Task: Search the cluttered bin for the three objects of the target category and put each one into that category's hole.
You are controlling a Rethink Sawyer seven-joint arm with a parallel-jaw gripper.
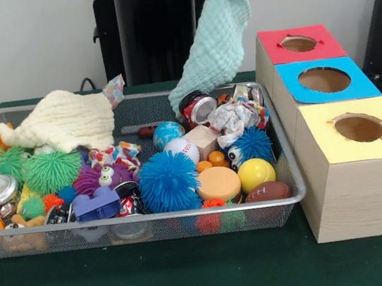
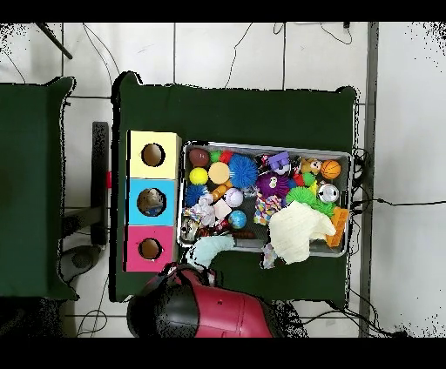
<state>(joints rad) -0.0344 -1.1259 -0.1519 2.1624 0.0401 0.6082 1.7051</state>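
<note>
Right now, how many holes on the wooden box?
3: red-panel hole farthest back, blue-panel hole in the middle, yellow-panel hole nearest the camera. None hidden.

Fine wire mesh for the bin (image 1: 289,172), with a bright metal rim. Pale wood-grain sides on the box (image 1: 358,194), matt paper or card on top in red, blue and yellow. Soft waffle-weave cloth (image 1: 215,36) in mint green, hanging; thicker cream cloth (image 1: 63,122), knobbly. Rubbery spikes on the blue ball (image 1: 168,182). Smooth glossy yellow ball (image 1: 256,174). Shiny metal can (image 1: 197,108). Crumpled paper (image 1: 234,117), possibly printed. Matt dark green tablecloth (image 1: 196,277).
</note>
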